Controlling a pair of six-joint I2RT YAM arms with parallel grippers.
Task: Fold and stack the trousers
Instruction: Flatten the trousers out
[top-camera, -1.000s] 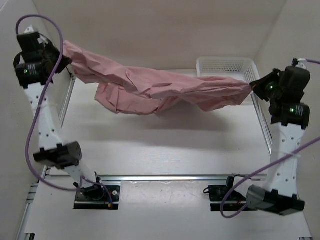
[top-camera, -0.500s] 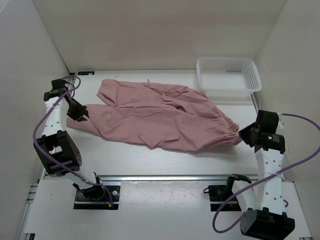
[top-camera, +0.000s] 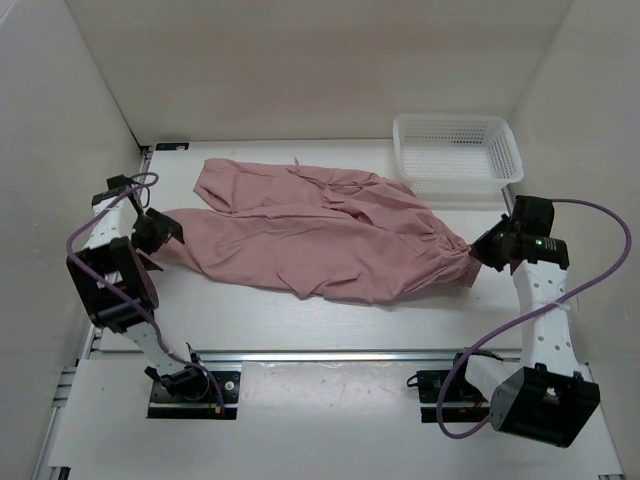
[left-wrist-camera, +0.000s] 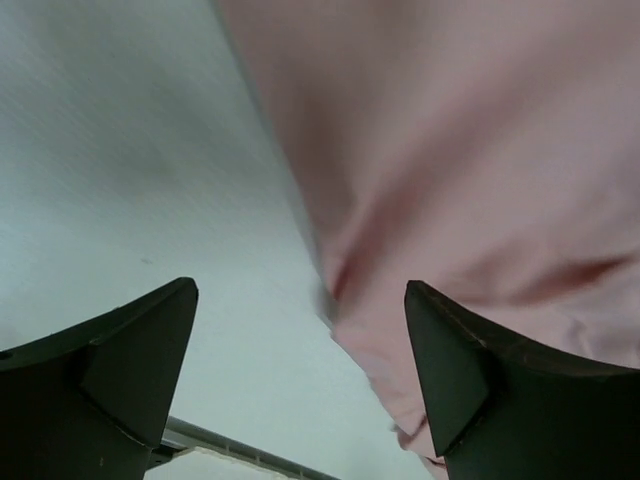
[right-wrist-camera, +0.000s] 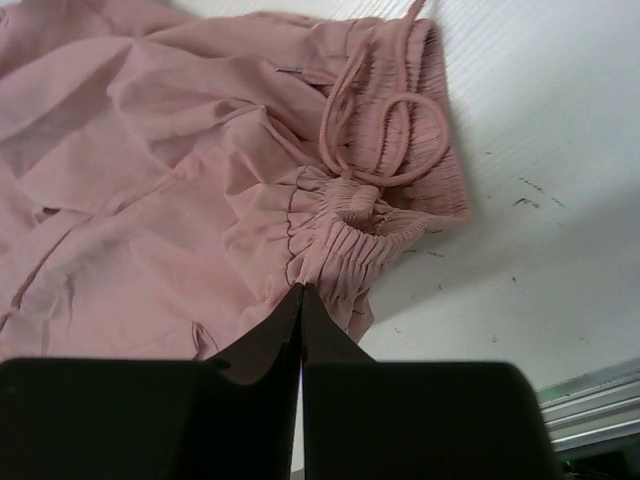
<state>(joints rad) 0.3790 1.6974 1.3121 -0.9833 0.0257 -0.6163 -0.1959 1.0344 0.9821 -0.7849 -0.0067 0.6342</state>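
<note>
The dusty-pink trousers (top-camera: 320, 235) lie spread across the table, legs toward the left and gathered waist toward the right. My left gripper (top-camera: 160, 235) sits low at the end of the near leg with its jaws wide open. In the left wrist view the edge of the leg (left-wrist-camera: 450, 150) lies between the fingers (left-wrist-camera: 140, 350), touching neither. My right gripper (top-camera: 483, 252) is shut on the gathered waistband (right-wrist-camera: 345, 235), which bunches toward its tips (right-wrist-camera: 301, 290). A looped drawstring (right-wrist-camera: 385, 130) lies on the waist.
A white mesh basket (top-camera: 455, 150) stands at the back right corner, just behind the right gripper. White walls close in the table on the left, back and right. A metal rail (top-camera: 330, 355) runs along the near edge in front of the arm bases.
The trousers, first stretched in the air between both grippers, came down flat on the table. The left gripper has since opened and let go of the leg end. The right gripper keeps its grip.
</note>
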